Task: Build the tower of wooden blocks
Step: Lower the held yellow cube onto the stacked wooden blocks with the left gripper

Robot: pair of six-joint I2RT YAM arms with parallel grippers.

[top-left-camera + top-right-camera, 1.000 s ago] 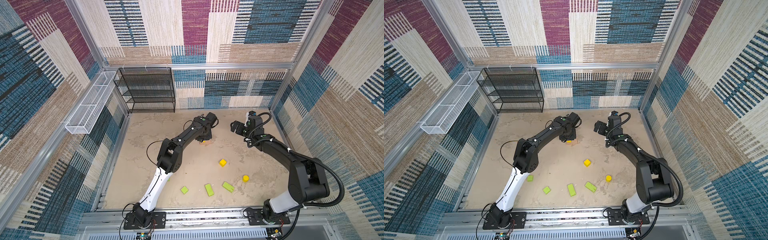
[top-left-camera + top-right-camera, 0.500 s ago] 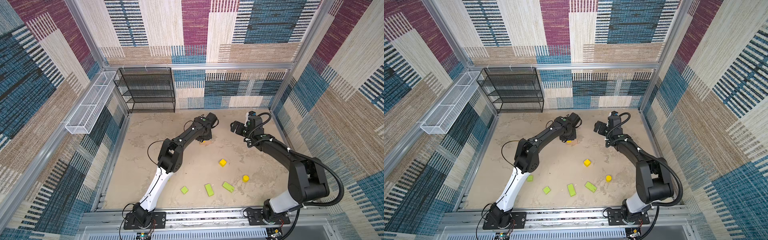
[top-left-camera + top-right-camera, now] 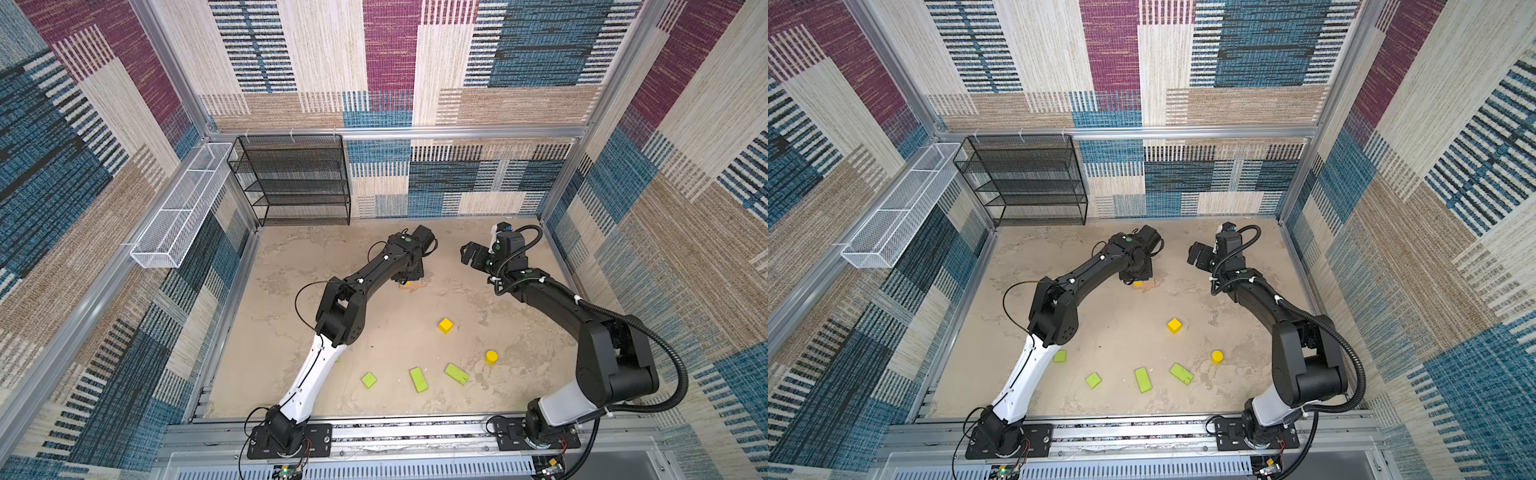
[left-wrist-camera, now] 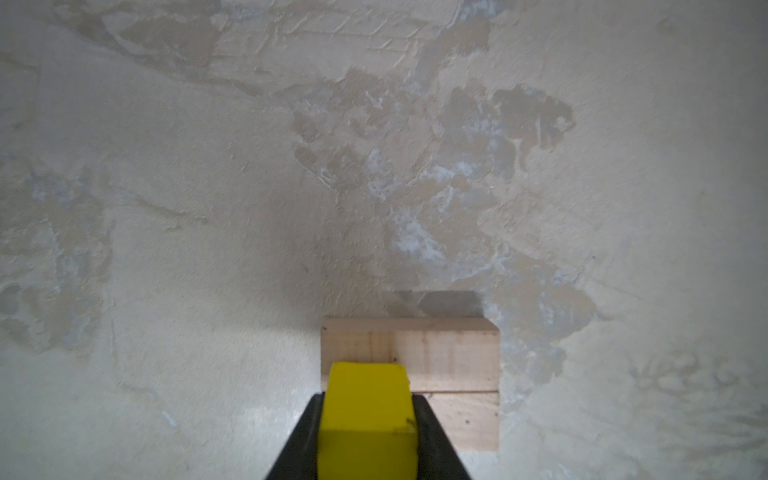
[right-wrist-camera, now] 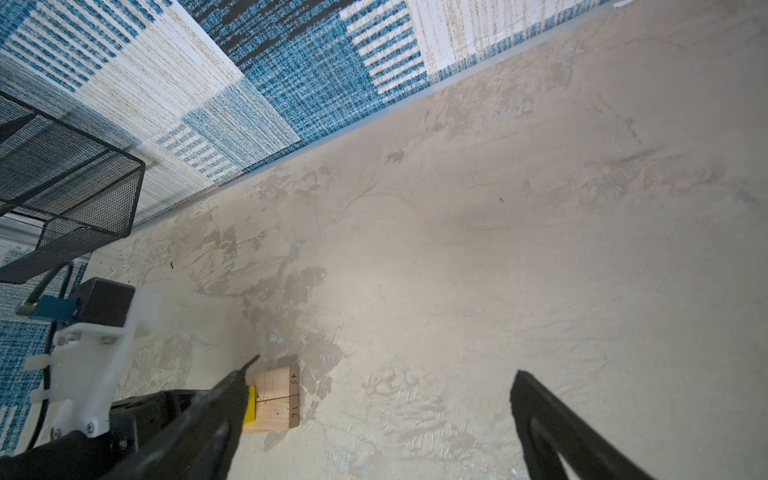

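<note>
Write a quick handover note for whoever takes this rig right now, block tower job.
Left gripper: shut on a yellow cube, at the two tan bars; contact unclear.
Right gripper: open, empty, off to the side.
Done: bars lie side by side as the base.
Loose on the table: second cube, cylinder, four green pieces.
To do: set the held cube, then stack the rest.

Small dark digits are printed on the end faces of two wooden blocks, readable only in the right wrist view. One tan bar (image 5: 270, 382) carries "45" on the end turned away from the yellow cube (image 5: 249, 405). The second tan bar (image 5: 270, 413), lying alongside and touching it, carries what looks like "17" on the same side; its last digit is unclear.
</note>
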